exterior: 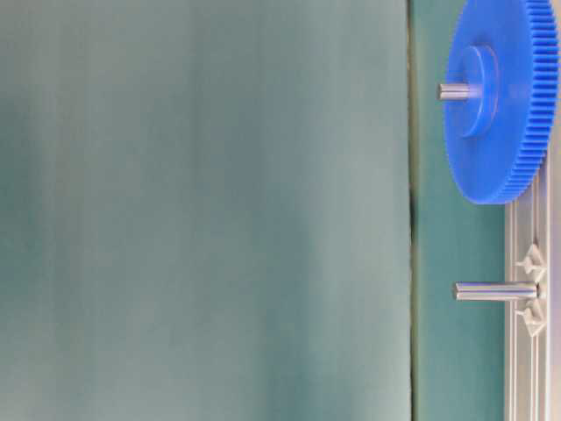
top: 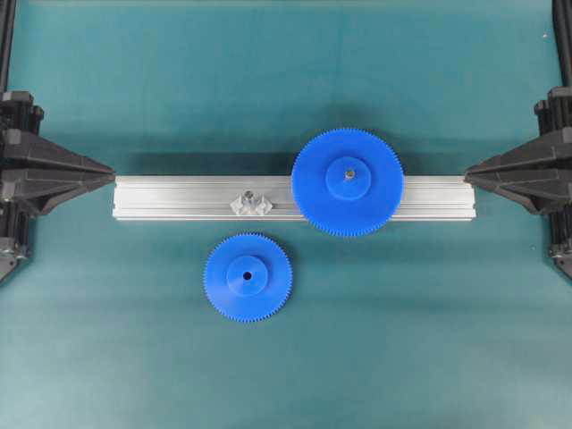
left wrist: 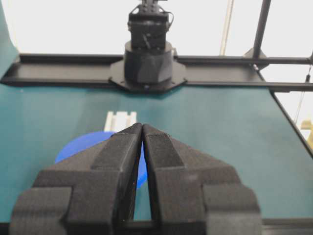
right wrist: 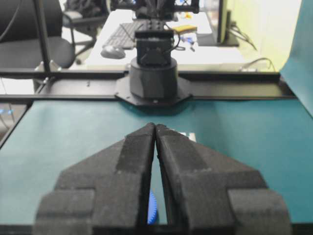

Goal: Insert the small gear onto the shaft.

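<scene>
The small gear (top: 248, 277) lies flat on the teal mat, just in front of the aluminium rail (top: 179, 198). The shaft (top: 251, 202) stands bare on the rail on its shiny base; the table-level view shows it as a silvery pin (exterior: 495, 291). My left gripper (top: 112, 170) is shut and empty at the rail's left end, with its tips touching in the left wrist view (left wrist: 142, 128). My right gripper (top: 466, 174) is shut and empty at the rail's right end, also seen in the right wrist view (right wrist: 155, 127). Both grippers are far from the small gear.
The larger blue gear (top: 348, 181) sits on its own grey pin over the rail, right of the shaft, and shows in the table-level view (exterior: 500, 96). A blue gear edge (left wrist: 80, 144) shows behind my left fingers. A toothed blue sliver (right wrist: 152, 215) shows between my right fingers.
</scene>
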You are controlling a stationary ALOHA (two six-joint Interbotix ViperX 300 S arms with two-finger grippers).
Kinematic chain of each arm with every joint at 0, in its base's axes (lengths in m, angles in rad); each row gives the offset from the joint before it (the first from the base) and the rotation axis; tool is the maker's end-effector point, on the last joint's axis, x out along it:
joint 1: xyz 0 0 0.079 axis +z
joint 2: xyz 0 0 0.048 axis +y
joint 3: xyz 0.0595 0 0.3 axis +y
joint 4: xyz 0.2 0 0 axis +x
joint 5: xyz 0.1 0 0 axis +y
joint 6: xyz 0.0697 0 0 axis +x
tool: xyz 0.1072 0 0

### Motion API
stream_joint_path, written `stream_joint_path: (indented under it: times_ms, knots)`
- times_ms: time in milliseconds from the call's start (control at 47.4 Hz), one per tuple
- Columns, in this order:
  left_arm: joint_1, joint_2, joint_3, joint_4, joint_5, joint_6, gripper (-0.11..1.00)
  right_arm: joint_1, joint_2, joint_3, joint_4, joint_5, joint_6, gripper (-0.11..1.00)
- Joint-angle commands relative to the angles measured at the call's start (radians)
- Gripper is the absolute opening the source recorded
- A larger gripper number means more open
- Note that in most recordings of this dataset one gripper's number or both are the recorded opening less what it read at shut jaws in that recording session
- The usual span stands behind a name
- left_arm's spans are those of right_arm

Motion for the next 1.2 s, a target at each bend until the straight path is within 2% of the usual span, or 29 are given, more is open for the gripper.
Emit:
stream_joint_path:
  times_ms: [0,42,84,190,317,760,1182]
  knots:
    - [-0.025,0.017,-0.005,0.012,-0.008,-0.025,0.10,0.005,0.011,-0.005,0.005,-0.003,0.000,0.16]
    - [-0.026,0.021,-0.005,0.012,-0.008,-0.035,0.11,0.005,0.009,0.003,0.012,0.000,0.002,0.18]
    - [-0.026,0.023,-0.008,0.012,-0.008,-0.041,0.07,0.005,0.009,0.006,0.023,0.006,0.008,0.22]
    - [-0.026,0.029,-0.017,0.012,-0.008,-0.044,-0.01,0.005,0.009,-0.002,0.029,0.029,0.035,0.09]
    - [-0.026,0.043,-0.029,0.014,0.025,-0.044,-0.01,0.005,0.009,-0.021,0.029,0.072,0.057,0.03]
    - [-0.081,0.224,-0.161,0.015,0.235,-0.043,-0.01,0.005,0.031,-0.060,0.029,0.202,0.057,0.03]
    - [-0.101,0.371,-0.242,0.015,0.304,-0.052,-0.01,-0.014,0.126,-0.092,0.029,0.265,0.055,0.03]
